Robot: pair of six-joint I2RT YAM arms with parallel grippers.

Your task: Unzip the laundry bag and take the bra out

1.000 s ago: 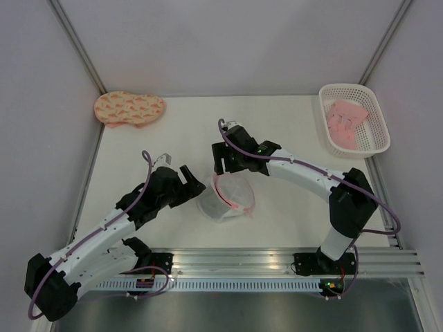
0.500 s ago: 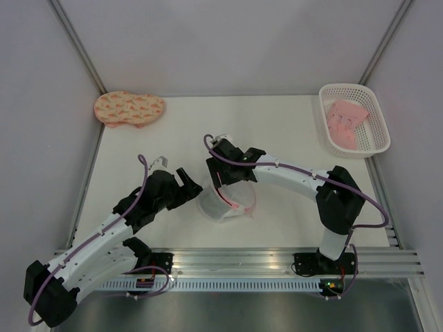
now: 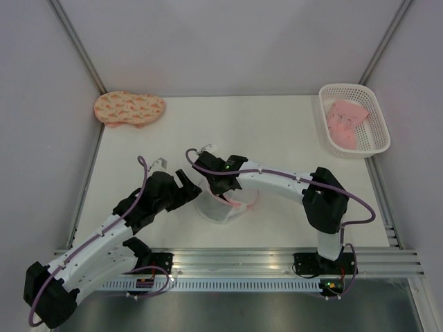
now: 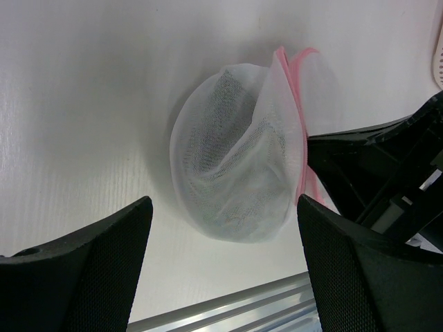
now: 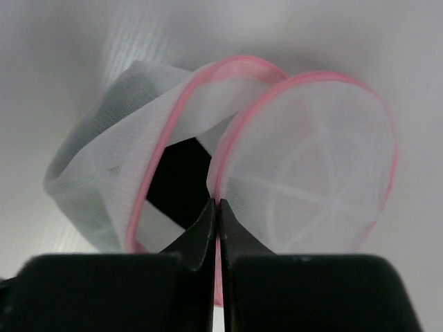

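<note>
The laundry bag (image 3: 223,207) lies at the table's front centre, a white mesh pouch with a pink zipper rim. Its round lid (image 5: 311,166) is flipped open beside the body (image 5: 97,187). The black bra (image 5: 178,181) shows inside through the opening. My right gripper (image 5: 219,202) is shut on the pink rim of the lid, reaching over the bag (image 3: 224,194). My left gripper (image 3: 191,181) stands open just left of the bag, its fingers (image 4: 104,256) wide on either side of the pouch (image 4: 235,173) and apart from it.
A peach patterned padded piece (image 3: 129,108) lies at the back left. A white lattice basket (image 3: 377,111) at the back right holds a pink folded garment (image 3: 345,123). An aluminium rail (image 3: 277,259) runs along the near edge.
My right arm swung left and down over the bag, and its gripper closed on the pink rim. The left arm has barely moved.
</note>
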